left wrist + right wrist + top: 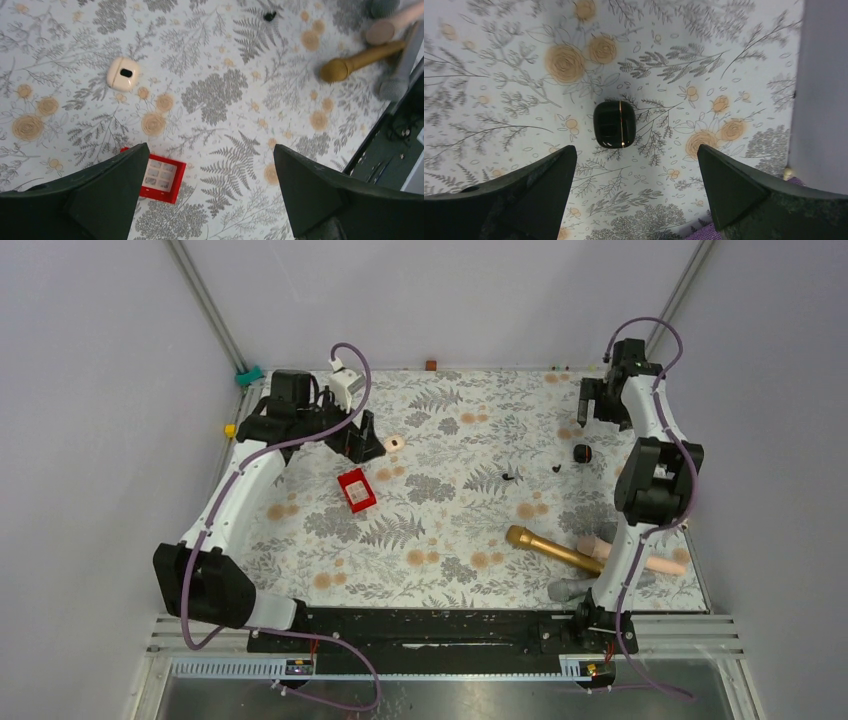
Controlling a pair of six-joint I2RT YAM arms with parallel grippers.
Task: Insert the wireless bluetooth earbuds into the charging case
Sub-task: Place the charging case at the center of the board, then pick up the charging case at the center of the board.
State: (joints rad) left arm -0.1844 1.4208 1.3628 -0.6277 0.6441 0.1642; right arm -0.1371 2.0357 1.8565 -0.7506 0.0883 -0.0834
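Detail reaches you best from the right wrist: a gold line crosses the black charging case (pixel 614 124) toward the worktop's (pixel 440 550) far right corner. Left gripper (pixel 210 150) and right gripper (pixel 634 150) both gape, empty.

Inventory of what you have in view:
- Floral tablecloth (pixel 440 540), grey ferns and tan roses, covering the table.
- Red box (pixel 357 489), one, shallow, with a pale gridded inside; it lies flat, left of centre.
- Gold microphone (pixel 550 548), one, lying down near the right front corner, head toward the centre.
- Grey microphone (pixel 570 589), just beside it at the near edge.
- Pink-beige handle (pixel 597 544), touching the gold one.
- Small brown block (pixel 431 364) at the far edge.
- Teal clip (pixel 247 373) at the far-left corner.
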